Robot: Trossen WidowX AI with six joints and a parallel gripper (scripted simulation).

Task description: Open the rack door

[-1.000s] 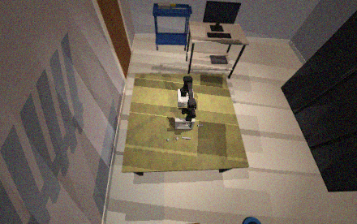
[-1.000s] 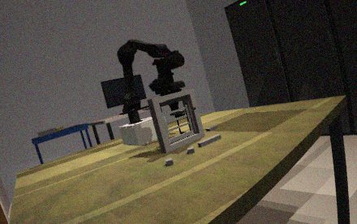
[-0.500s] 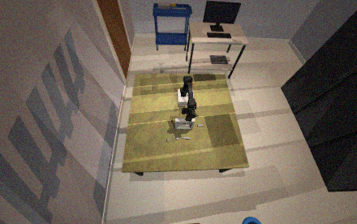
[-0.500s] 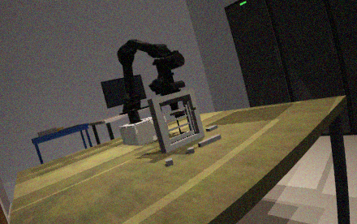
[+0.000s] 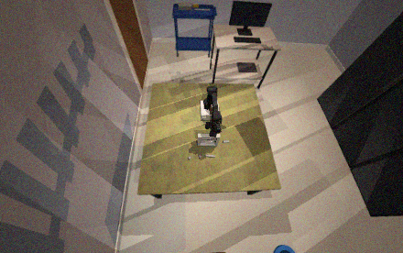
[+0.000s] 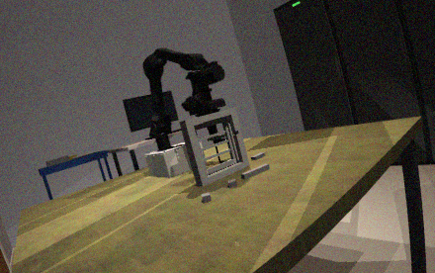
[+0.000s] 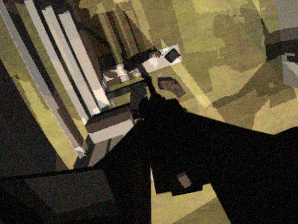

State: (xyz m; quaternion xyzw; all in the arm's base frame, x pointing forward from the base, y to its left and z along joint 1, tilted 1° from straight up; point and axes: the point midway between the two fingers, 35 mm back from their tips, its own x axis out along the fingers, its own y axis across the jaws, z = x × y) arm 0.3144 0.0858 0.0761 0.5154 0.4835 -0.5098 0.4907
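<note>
With the tool (image 5: pixel 214 133) (image 6: pixel 203 108) (image 7: pixel 164 123) pinching the upright handle (image 7: pixel 171 147) on the arm's side of the frame (image 5: pixel 207 145) (image 6: pixel 194 158) (image 7: pixel 80 60), the quarter turn should go slowly about the handle's own axis, grip firm, without dragging it sideways

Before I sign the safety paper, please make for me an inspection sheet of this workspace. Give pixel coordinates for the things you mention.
Surface: yellowish table (image 5: pixel 165 176) (image 6: pixel 124 223) (image 7: pixel 212 92), striped by light and shadow.
Job's things: rack (image 5: pixel 200 140) (image 6: pixel 195 158) (image 7: pixel 82 62) upright; whether the door is unlocked, cannot tell. Handle (image 7: pixel 179 167) between the gripper's fingers.
Clutter: four small grey pieces (image 5: pixel 211 156) (image 6: pixel 255 171) lying near the rack; white box (image 5: pixel 204 113) (image 6: pixel 163 165) by the arm's foot.
Gripper (image 5: pixel 214 133) (image 6: pixel 214 126) (image 7: pixel 164 123): closed on the handle.
Cables: nothing seen.
Surroundings: blue cart (image 5: pixel 194 15) (image 6: pixel 74 162), monitor (image 5: pixel 249 14) (image 6: pixel 138 113) on a desk, dark cabinets (image 5: pixel 366 110) (image 6: pixel 316 64); all off the table.
</note>
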